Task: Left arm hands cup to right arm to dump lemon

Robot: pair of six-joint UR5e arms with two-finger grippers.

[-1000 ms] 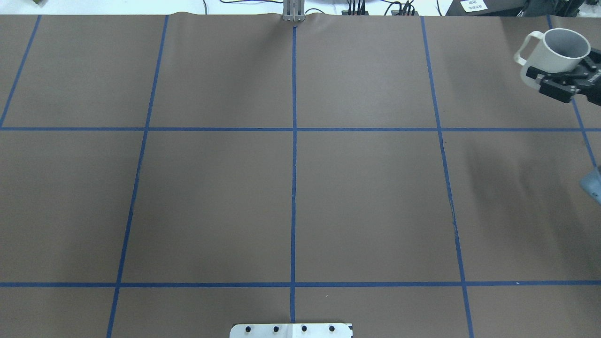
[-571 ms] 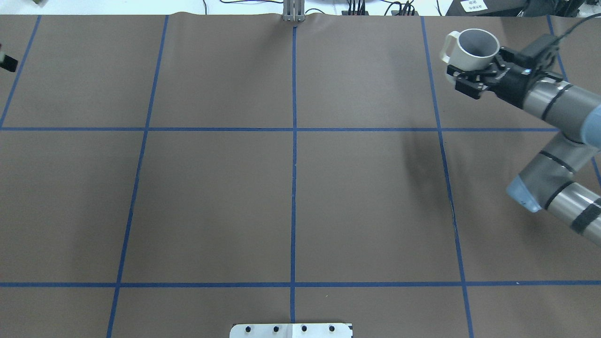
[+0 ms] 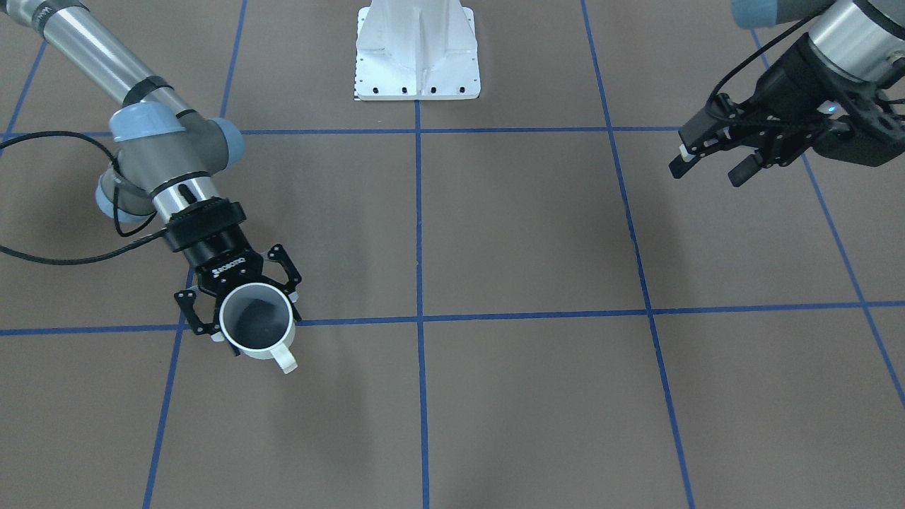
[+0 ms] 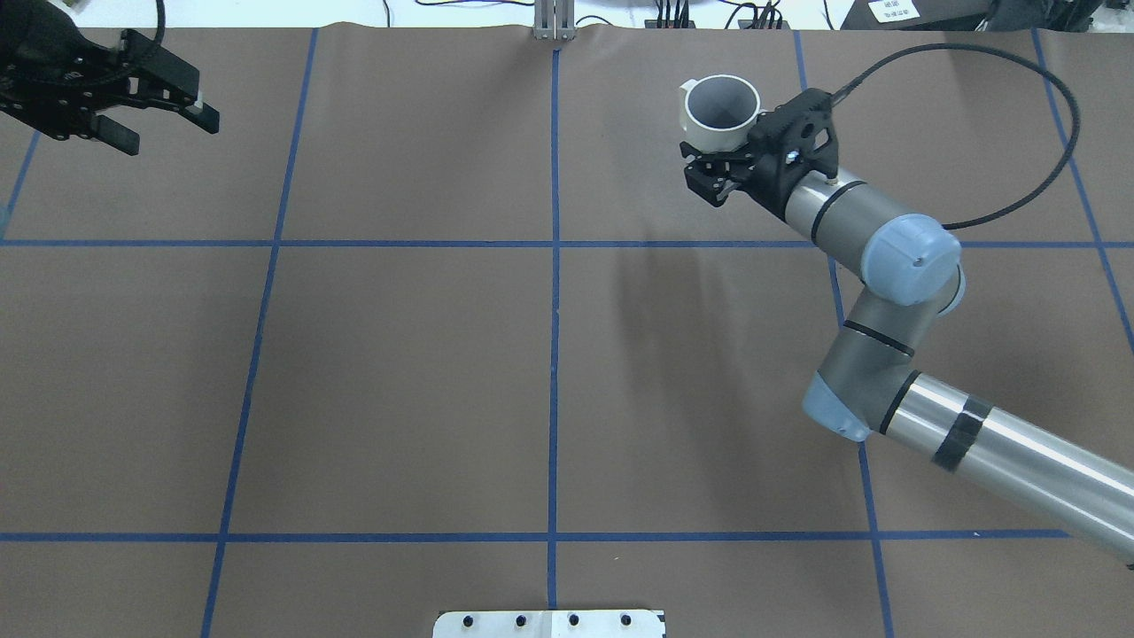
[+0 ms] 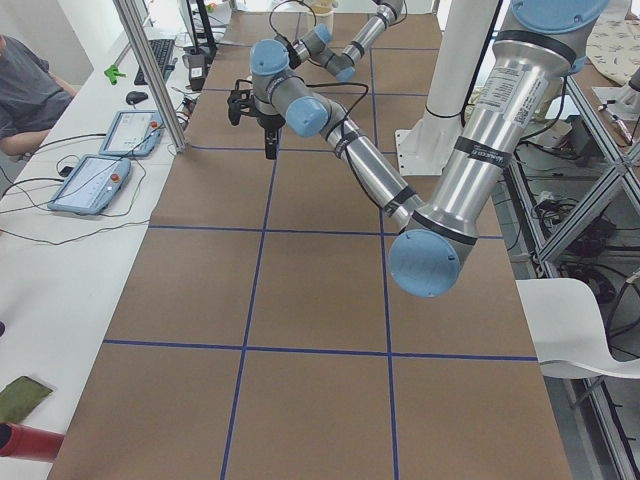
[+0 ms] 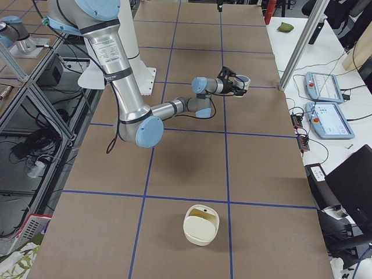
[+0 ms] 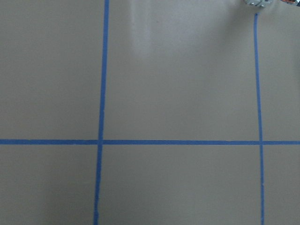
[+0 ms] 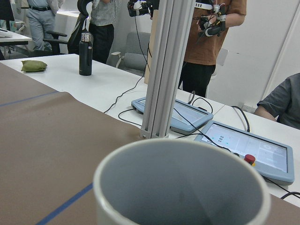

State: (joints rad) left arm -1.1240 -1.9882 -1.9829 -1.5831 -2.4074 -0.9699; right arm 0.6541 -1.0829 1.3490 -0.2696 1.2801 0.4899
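— We see a matte brown table cover (image 4: 399, 372), and strips of blue tape (image 4: 554, 310) divide it into large squares.

— Along one long side we find a white bench (image 5: 50, 290). Two flat pale-blue tablets (image 5: 90, 183) lie on it among black cables.

— At that edge we have a square silver aluminium post (image 8: 164, 65). Behind it are a tall dark bottle (image 8: 85, 54) and a soft green pouch (image 8: 33, 66).

— We also make out a grey office chair (image 8: 133, 56), a standing person in a brown shirt (image 8: 206, 51) and a plain white wall (image 8: 267, 47).

— On the opposite side we note a white moulded chair (image 5: 580, 330). The light we get is even and the shadows are soft.
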